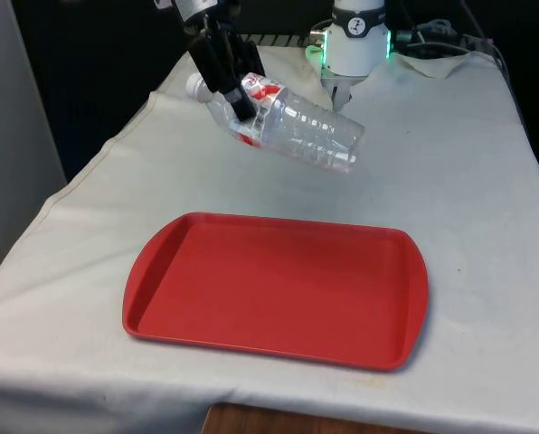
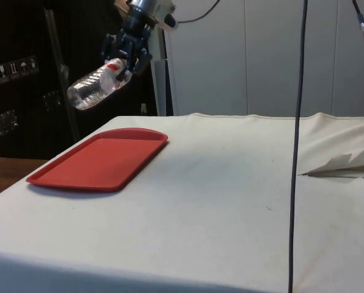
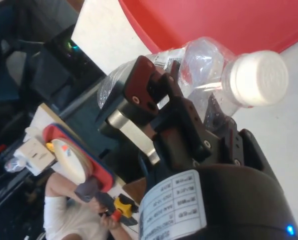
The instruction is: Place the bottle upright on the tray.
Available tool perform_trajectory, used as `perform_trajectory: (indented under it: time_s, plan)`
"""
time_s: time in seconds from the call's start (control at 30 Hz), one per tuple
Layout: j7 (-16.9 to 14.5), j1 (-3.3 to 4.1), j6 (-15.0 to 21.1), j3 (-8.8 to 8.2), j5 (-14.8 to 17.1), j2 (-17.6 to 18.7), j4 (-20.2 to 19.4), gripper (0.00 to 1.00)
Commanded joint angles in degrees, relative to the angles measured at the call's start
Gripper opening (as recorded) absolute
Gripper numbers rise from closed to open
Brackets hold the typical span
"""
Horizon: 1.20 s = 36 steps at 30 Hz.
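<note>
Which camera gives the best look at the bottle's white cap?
The wrist view: the cap is close and unobstructed beside the pincer. The front view shows it small behind the pincer; in the side view the pincer hides that end of the bottle.

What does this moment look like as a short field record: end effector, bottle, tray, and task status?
end effector: shut on the bottle near its neck, above the table
bottle: clear plastic, white cap, red label; held in the air, tilted, base lower than the cap
tray: red, flat on the white cloth, nothing on it
bottle vs tray: apart; in the side view the bottle hangs above the tray's far end
person: a sleeve and hand holding a tool, in the wrist view
task status: bottle not yet on the tray
</note>
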Motion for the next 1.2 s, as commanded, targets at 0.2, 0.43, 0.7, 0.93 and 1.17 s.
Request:
perform_trajectory:
  time_s: [0.2,0.43,0.7,0.93,1.17]
  plan:
    - [0.69,0.23,-0.06,-0.17,-2.92,0.57,1.09,0.18]
    - [0.06,0.00,-0.06,0.06,-4.58,0.57,1.26,0.18]
    - [0.92,0.29,-0.11,0.11,-8.42,2.06,3.15,0.18]
    - [1.43,0.34,-0.11,0.57,-9.68,3.04,4.64,0.18]
    - [2.58,0.46,-0.17,0.86,-12.09,4.24,6.30,0.18]
